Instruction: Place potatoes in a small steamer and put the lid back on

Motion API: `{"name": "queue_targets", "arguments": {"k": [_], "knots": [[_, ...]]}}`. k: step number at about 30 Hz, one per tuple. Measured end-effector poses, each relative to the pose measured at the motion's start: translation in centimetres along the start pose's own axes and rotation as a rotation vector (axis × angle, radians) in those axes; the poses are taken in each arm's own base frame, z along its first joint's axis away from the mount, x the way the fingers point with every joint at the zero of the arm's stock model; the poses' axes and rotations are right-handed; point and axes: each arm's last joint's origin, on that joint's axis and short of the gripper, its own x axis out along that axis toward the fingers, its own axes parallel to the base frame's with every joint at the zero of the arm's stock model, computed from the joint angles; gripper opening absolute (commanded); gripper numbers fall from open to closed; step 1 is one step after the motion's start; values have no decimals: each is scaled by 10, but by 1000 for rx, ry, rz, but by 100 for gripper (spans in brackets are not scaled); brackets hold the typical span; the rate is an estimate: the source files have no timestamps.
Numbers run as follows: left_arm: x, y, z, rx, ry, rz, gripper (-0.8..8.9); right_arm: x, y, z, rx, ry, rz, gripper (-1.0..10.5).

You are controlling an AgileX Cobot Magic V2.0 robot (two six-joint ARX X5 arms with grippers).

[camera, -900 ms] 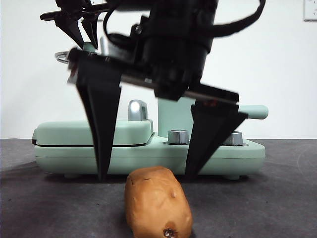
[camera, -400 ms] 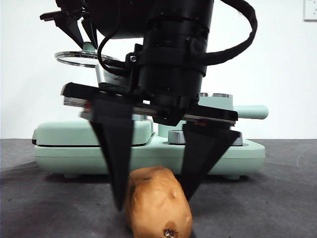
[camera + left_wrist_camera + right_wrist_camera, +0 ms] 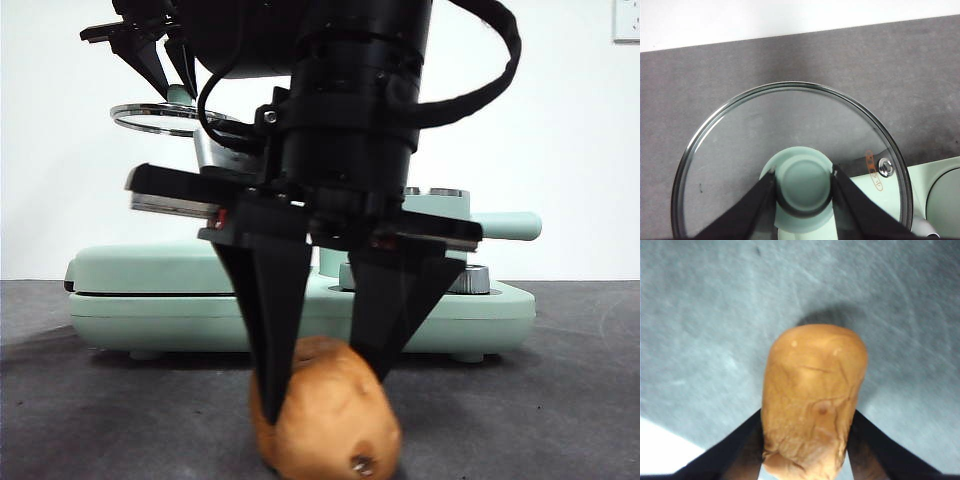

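The orange-brown potato [image 3: 325,410] lies on the dark table at the front, dark spot toward the camera. My right gripper [image 3: 322,395] comes down from above and is shut on the potato's sides; the right wrist view shows the potato [image 3: 812,395] pressed between the right gripper's [image 3: 807,412] two jaws. My left gripper [image 3: 175,85] is high at the upper left, shut on the knob of the glass lid [image 3: 160,115], which it holds in the air. In the left wrist view the left gripper's [image 3: 803,172] jaws clasp the lid's mint-green knob [image 3: 802,187]. The small steamer [image 3: 510,226] stands behind the right arm, mostly hidden.
A mint-green appliance base [image 3: 500,310] with two steel dials [image 3: 360,275] runs across the back. Its flat grill cover [image 3: 180,268] sits at the left. A white wall stands behind it.
My right gripper has come down and its jaws have closed from wide apart onto the potato, which has shifted and turned slightly. The left gripper has held the lid still.
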Motion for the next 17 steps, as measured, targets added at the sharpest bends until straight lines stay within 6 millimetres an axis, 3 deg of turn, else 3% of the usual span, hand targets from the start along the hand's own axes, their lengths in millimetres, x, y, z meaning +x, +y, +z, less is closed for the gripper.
{"name": "queue_targets", "arguments": {"k": [5, 12, 17], "knots": [[0, 0, 0, 0, 0, 0, 9, -27, -10, 10, 18, 8, -12, 126], [0, 0, 0, 0, 0, 0, 9, -95, -28, 47, 27, -137, 31, 127], [0, 0, 0, -1, 0, 0, 9, -141, -52, 72, 57, -296, 60, 127]]}}
